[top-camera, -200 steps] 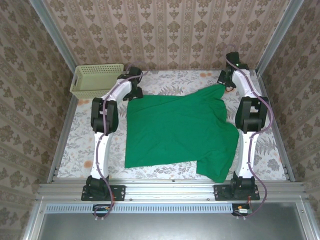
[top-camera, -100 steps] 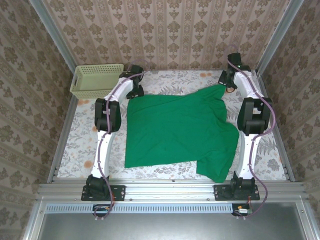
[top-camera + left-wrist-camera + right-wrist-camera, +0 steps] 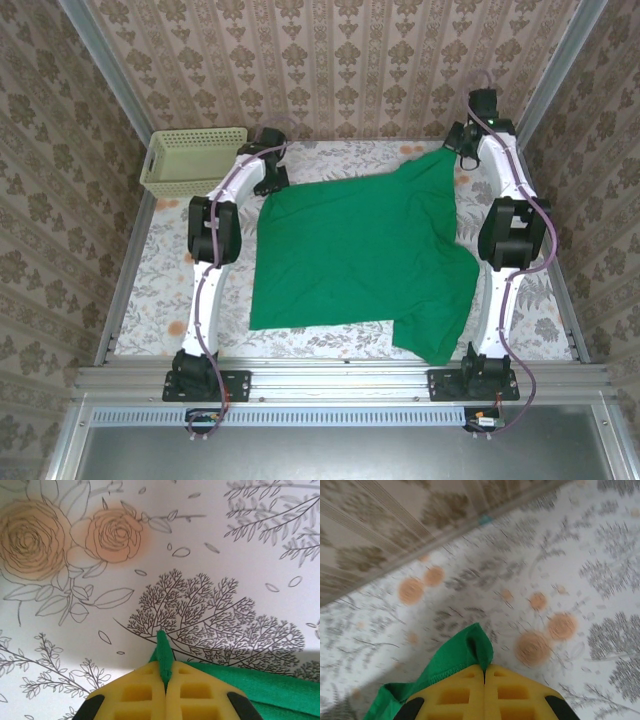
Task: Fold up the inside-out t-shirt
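The bright green inside-out t-shirt (image 3: pixel 360 250) lies spread across the middle of the flowered table, one sleeve hanging toward the near right. At the far left corner of the cloth my left gripper (image 3: pixel 268 180) is shut on a pinch of the green hem (image 3: pixel 164 657), its yellow fingers (image 3: pixel 135 695) pressed together low over the table. My right gripper (image 3: pixel 470 140) is shut on the far right corner of the t-shirt (image 3: pixel 460 657), which it holds lifted off the table.
A pale yellow-green basket (image 3: pixel 190 158) stands at the far left corner. Patterned walls close in the back and both sides. The metal rail (image 3: pixel 340 380) with both arm bases runs along the near edge.
My left gripper has shut on the far left corner of the t-shirt. My right gripper has moved up and back with its corner, pulling that side of the cloth taut.
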Robot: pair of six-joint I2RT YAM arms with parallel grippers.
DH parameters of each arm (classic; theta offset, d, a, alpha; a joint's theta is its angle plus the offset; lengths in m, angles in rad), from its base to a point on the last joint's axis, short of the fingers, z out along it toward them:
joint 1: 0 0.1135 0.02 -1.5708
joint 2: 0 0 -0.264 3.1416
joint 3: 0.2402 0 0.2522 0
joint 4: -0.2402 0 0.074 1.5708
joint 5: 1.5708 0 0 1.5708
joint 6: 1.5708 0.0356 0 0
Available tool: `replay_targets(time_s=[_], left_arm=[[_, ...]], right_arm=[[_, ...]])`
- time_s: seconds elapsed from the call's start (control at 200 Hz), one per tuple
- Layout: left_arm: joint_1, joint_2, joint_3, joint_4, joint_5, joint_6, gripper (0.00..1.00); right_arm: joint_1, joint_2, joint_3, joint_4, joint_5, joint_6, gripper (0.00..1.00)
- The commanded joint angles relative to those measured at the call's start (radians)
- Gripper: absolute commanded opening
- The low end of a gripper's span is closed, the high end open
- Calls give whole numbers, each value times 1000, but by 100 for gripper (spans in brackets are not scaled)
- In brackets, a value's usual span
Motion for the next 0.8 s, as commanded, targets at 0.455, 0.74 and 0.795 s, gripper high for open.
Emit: replay_targets(time_s=[0.455, 0.74, 0.795], left_arm=[[56, -382, -405, 300, -31, 54, 0], [43, -505, -612, 405, 29, 89, 0], [37, -531, -659, 430, 38, 92, 0]], right_arm=[[67, 111, 314, -138, -19, -101, 0], [89, -169, -180, 62, -26, -84, 0], [88, -202, -245, 85, -21, -80, 0]])
